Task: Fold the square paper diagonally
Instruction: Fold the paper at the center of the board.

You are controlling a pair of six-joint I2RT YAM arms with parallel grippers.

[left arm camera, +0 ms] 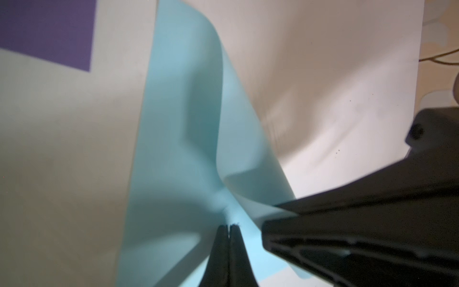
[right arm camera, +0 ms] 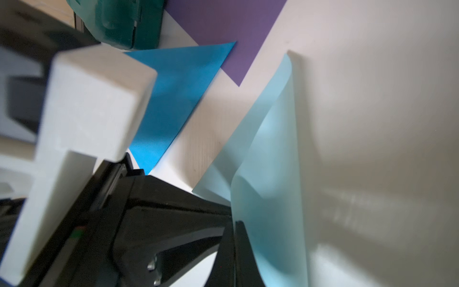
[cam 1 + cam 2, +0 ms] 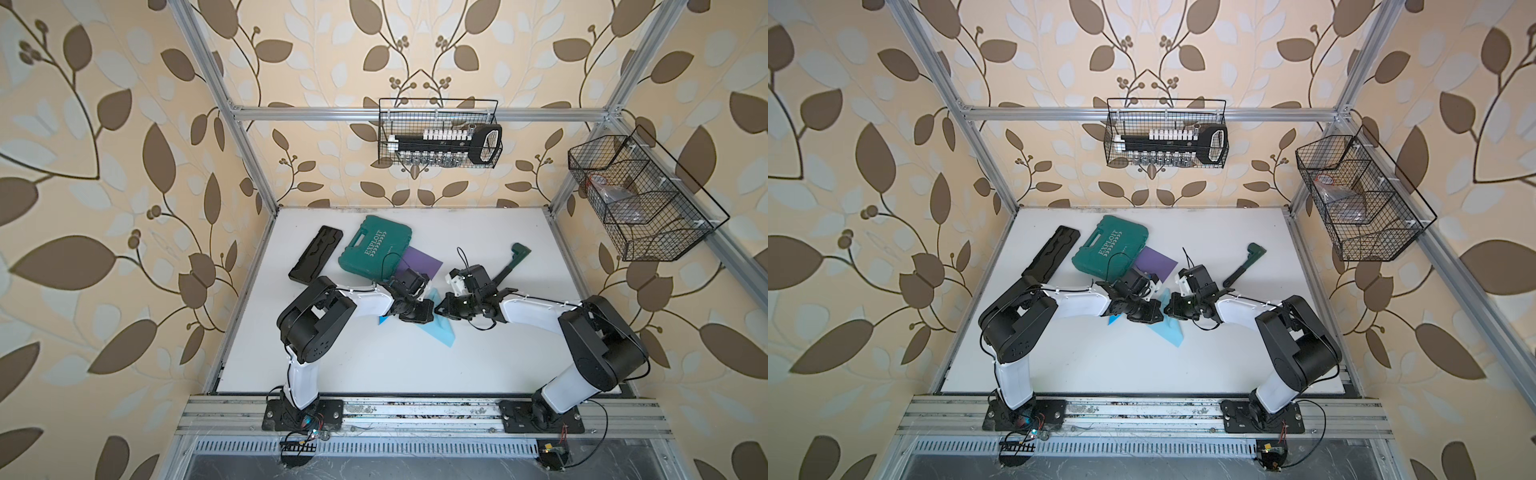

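Note:
The square paper (image 3: 439,334) (image 3: 1170,334) is light blue and lies mid-table, partly lifted and curled. My left gripper (image 3: 430,311) (image 1: 229,226) is shut, pressing the flat lower layer of the paper (image 1: 178,124) down with its black tips. From the opposite side my right gripper (image 3: 438,309) (image 2: 234,223) meets it tip to tip and is shut on the same curled sheet (image 2: 268,149). In both top views the two gripper bodies hide the pinched spot.
A bright blue triangle of paper (image 3: 383,320) (image 2: 173,99) lies under the left wrist. A purple sheet (image 3: 419,264) sits just behind, beside a green tool case (image 3: 376,247). A black tray (image 3: 316,259) lies at the left, a green-headed tool (image 3: 513,262) at the right.

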